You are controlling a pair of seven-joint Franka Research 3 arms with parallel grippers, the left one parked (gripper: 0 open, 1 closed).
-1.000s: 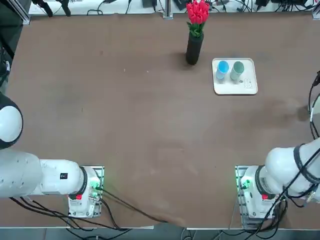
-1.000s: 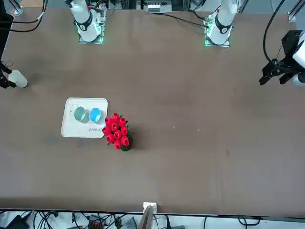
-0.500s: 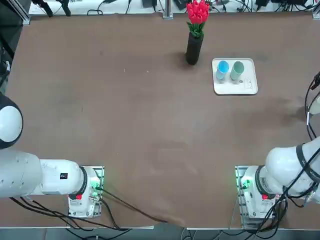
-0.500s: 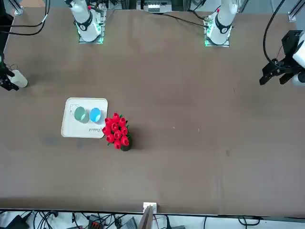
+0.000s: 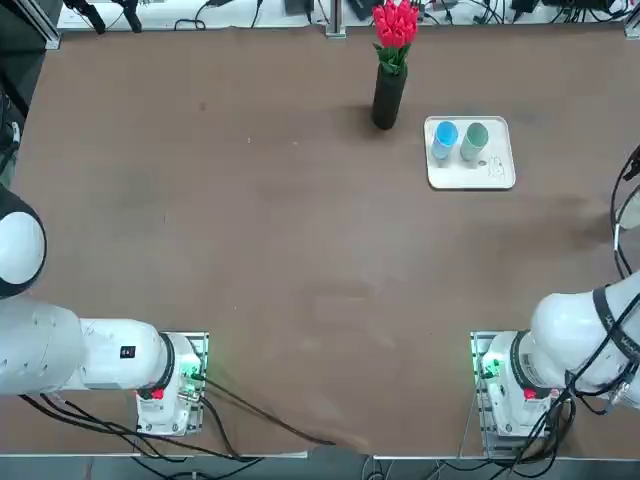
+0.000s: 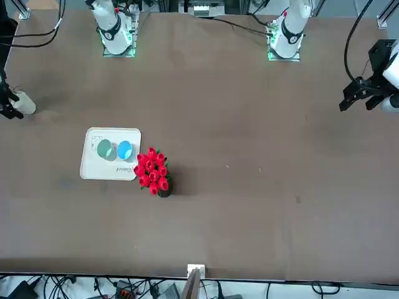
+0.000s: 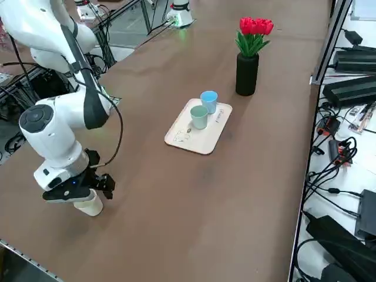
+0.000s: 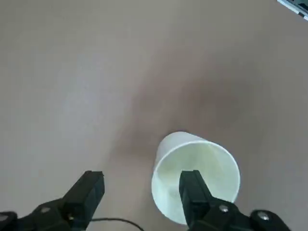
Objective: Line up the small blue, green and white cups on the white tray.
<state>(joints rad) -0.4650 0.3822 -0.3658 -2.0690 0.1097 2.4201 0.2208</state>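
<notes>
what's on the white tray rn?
On the white tray: blue cup and green cup, upright, side by side. White cup is off it, on the table below the open right gripper. Nothing seems hidden.

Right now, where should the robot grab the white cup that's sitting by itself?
Probably at the rim, coming straight down from above. The white cup stands upright on the table, mouth up, far from the white tray. Its wall is thin and tapered, so one finger inside and one outside should pinch it. The right tool hangs open just over it, one finger above the mouth.
</notes>
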